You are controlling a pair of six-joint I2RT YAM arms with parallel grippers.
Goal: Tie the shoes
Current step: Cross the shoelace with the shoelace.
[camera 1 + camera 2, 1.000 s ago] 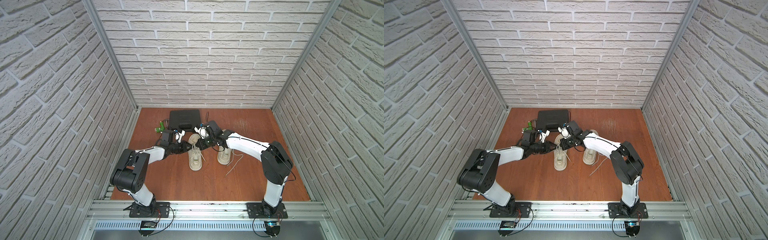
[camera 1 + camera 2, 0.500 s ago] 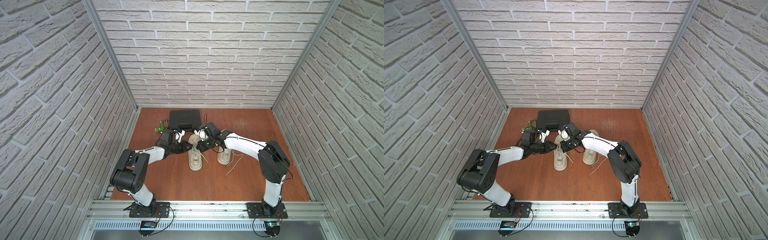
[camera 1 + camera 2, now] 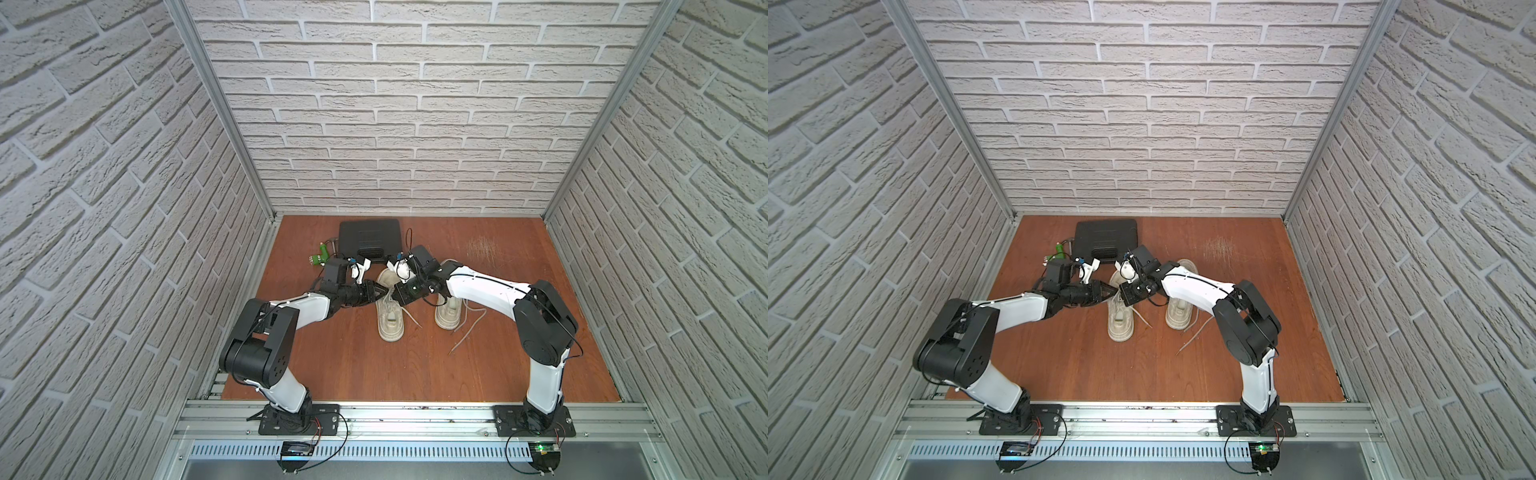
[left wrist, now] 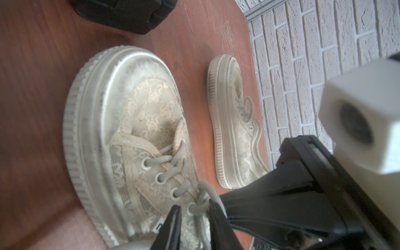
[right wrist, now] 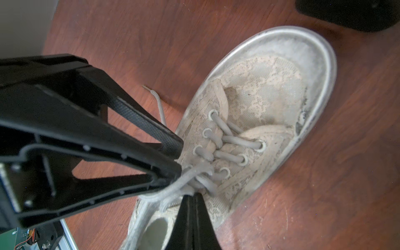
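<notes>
Shoes (image 3: 390, 322): two. On the one nearer the left arm, the right claw (image 5: 190, 198) is clenched on a lace (image 5: 171, 189) by the top eyelets. The left claw (image 4: 194, 205) is just beside it, jaws slightly apart around the same lacing, gripping nothing firmly. Both shoes sit side by side on the table (image 3: 353, 365), toes to the back wall. The other shoe (image 3: 448, 320) lies under the right arm, laces trailing loose. Behind them are one black case (image 3: 370, 239) and one small green object (image 3: 320, 257).

Seen from above: a reddish wooden surface (image 3: 1100, 365) walled in pale brick. A left shoe (image 3: 1121, 322) and right shoe (image 3: 1179, 313), worn beige, sit side by side. The left tool (image 3: 1111, 294) and right tool (image 3: 1124, 294) meet over the left shoe's laces (image 3: 1120, 305). A black case (image 3: 1105, 241) lies behind.
</notes>
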